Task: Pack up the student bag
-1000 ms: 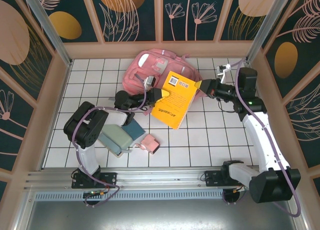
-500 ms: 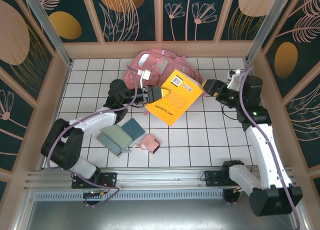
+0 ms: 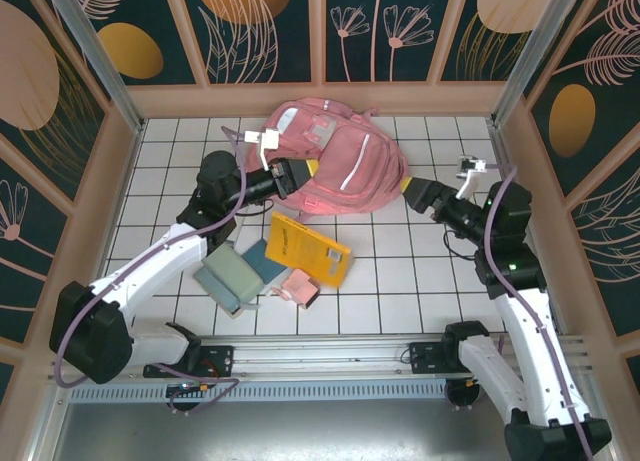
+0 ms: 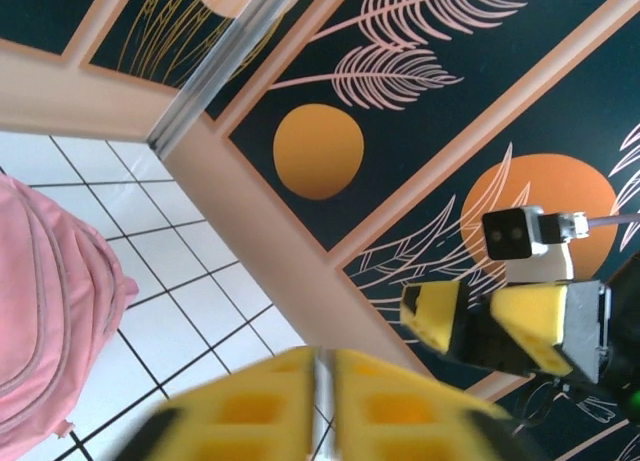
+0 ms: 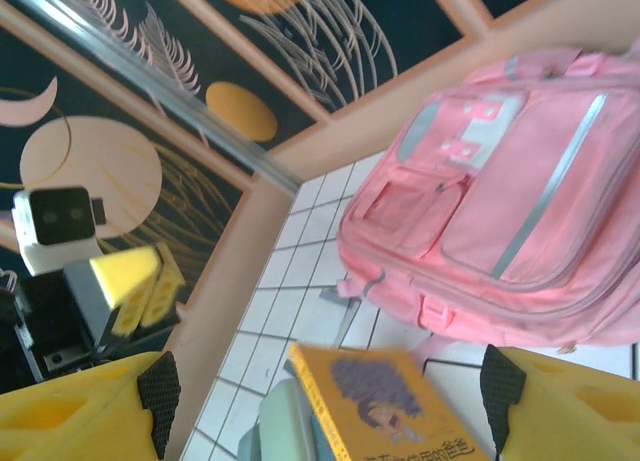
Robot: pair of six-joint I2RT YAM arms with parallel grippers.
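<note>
The student bag (image 3: 340, 166) lies flat at the back middle of the tiled floor, with its silvery strips and front pockets facing up; it also appears in the right wrist view (image 5: 520, 201) and the left wrist view (image 4: 45, 311). My left gripper (image 3: 298, 171) is shut on nothing and hovers over the bag, near its middle; its yellow fingers (image 4: 250, 406) press together. My right gripper (image 3: 415, 193) is open just right of the bag, its jaws wide apart (image 5: 330, 391). A yellow book (image 3: 306, 249) lies loose in front of the bag (image 5: 400, 406).
A grey-green pouch (image 3: 224, 277), a teal case (image 3: 266, 260) and a small pink pouch (image 3: 300, 287) lie at the front left, the book partly over them. Wooden walls (image 3: 105, 221) ring the floor. Bare tiles (image 3: 420, 271) lie at the front right.
The yellow book, held up between both grippers over the bag, has dropped to the tiles in front of it. The right gripper opened and drew back right; the left moved up and left.
</note>
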